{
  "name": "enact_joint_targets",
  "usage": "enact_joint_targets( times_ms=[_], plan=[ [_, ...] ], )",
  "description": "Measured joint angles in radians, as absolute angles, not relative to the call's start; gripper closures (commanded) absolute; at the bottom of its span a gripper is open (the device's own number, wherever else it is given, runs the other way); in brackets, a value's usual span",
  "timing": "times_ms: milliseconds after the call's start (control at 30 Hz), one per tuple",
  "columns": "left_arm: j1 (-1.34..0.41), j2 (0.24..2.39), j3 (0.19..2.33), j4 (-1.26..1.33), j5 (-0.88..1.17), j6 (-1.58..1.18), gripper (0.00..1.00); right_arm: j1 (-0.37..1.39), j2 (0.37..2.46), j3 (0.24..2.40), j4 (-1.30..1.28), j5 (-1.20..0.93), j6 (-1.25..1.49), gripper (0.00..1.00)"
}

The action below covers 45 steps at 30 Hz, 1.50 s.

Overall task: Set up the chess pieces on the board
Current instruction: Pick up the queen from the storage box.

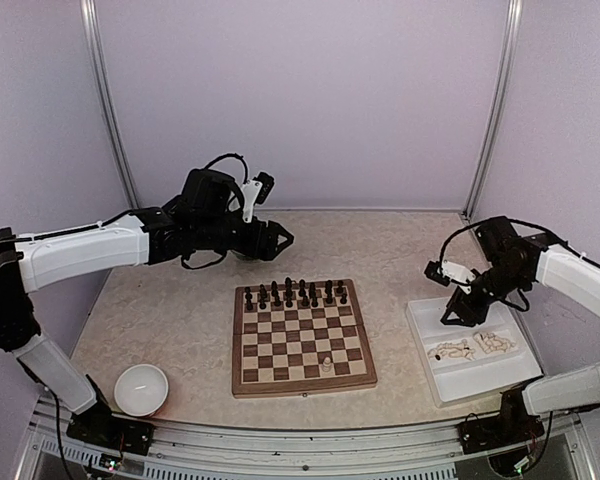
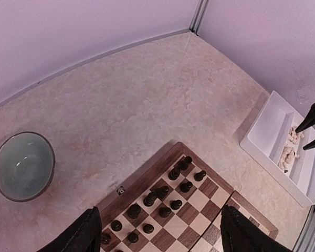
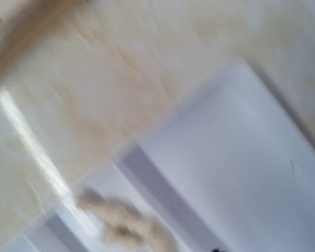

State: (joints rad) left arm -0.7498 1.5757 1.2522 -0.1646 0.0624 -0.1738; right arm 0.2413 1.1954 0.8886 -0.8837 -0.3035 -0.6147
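The right pincer is hanging over the far compartment of the white tray at the right of the desk, its fingers standing apart with nothing showing between them. The chess pieces are lying in loose cream heaps in the tray's middle compartments, just below that pincer and on its near side, toward the arm bases; they are jumbling together, so no long axis is showing. The right arm is sitting far nearer to them than the left, whose left pincer is hovering well apart, about the far edge of the board, fingers spread and gripping nothing. One cream piece is already standing on the board's near row, facing the dark chessmen. The coming move is probably calling for a short drop nearward onto one heap
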Motion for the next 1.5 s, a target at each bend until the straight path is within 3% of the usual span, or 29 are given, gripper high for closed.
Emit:
enact_joint_targets(
  times_ms=[200,400,767,1367,1500],
  plan=[
    [-0.783,1.603,1.254,-0.194,0.076,-0.170,0.23,0.106,1.126,0.801,-0.888,-0.238,-0.651,0.68],
    [-0.811,1.604,1.275,-0.212,0.071,-0.158,0.23,0.089,1.129,0.718,-0.893,-0.200,-0.713,0.75],
    [-0.830,1.604,1.280,-0.219,0.059,-0.149,0.22,0.144,1.198,0.696,-0.871,-0.172,-0.803,0.74],
    [-0.834,1.604,1.280,-0.219,0.045,-0.141,0.22,0.197,1.325,0.692,-0.775,-0.091,-0.819,0.80],
    [-0.834,1.604,1.280,-0.219,0.045,-0.139,0.22,0.197,1.354,0.679,-0.746,-0.066,-0.824,0.74]
  ],
)
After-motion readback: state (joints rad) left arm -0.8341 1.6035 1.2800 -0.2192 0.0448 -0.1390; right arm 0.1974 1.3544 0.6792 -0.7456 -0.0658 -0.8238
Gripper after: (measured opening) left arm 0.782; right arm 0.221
